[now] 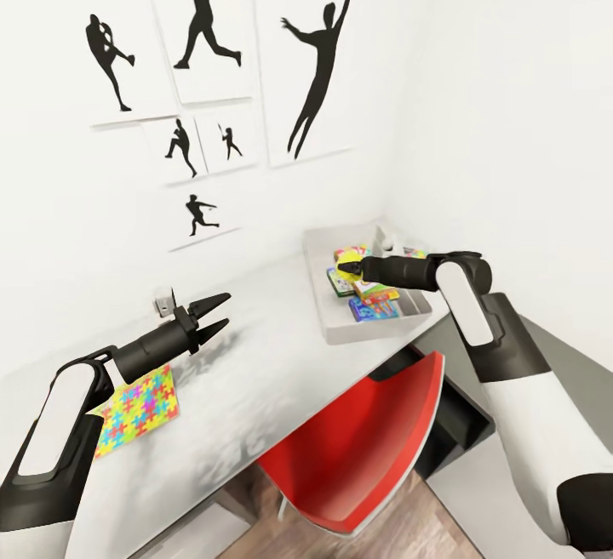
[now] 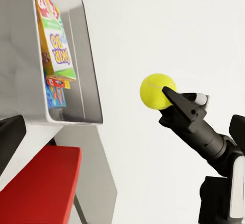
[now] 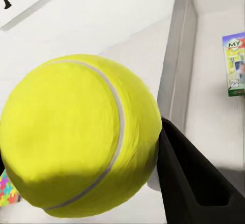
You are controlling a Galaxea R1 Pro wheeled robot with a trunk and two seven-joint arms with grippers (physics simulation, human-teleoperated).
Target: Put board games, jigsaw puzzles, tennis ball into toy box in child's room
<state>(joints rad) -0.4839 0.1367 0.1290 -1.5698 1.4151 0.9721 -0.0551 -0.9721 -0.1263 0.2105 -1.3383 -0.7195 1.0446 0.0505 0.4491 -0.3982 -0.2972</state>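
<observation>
1. Right pincer [image 1: 347, 268] clamped on the tennis ball [image 1: 348, 266], held over the toy box [image 1: 319, 278]; the box is directly under it.
2. Left pincer [image 1: 223, 314] spread wide, holding nothing, well apart from the right one, above the bench [image 1: 255, 372].
3. One jigsaw puzzle [image 1: 140, 410] lies flat on the bench below and behind the left pincer, partly under that arm.
4. Head view: colourful game boxes [image 1: 375, 299] lie in the toy box under the right pincer, too small there to read.
5. Left wrist view reads the print: "SKIP-BO" box [image 2: 55, 42] inside the toy box [image 2: 84, 55], a blue one [image 2: 55, 96] beside it; also shows the tennis ball [image 2: 156, 90] pinched by the right pincer [image 2: 164, 95], one black finger across it.
6. Right wrist view: tennis ball [image 3: 81, 137] close up, fuzzy yellow-green with a pale curved seam, black finger [image 3: 196, 180] against it; toy box wall [image 3: 176, 70] beyond, puzzle corner [image 3: 7, 191] at the edge.
7. Toy box: smooth light grey, low sloped walls. Bench top pale grey, smooth. Red chair [image 1: 358, 448] tucked below the bench, between the pincers.
</observation>
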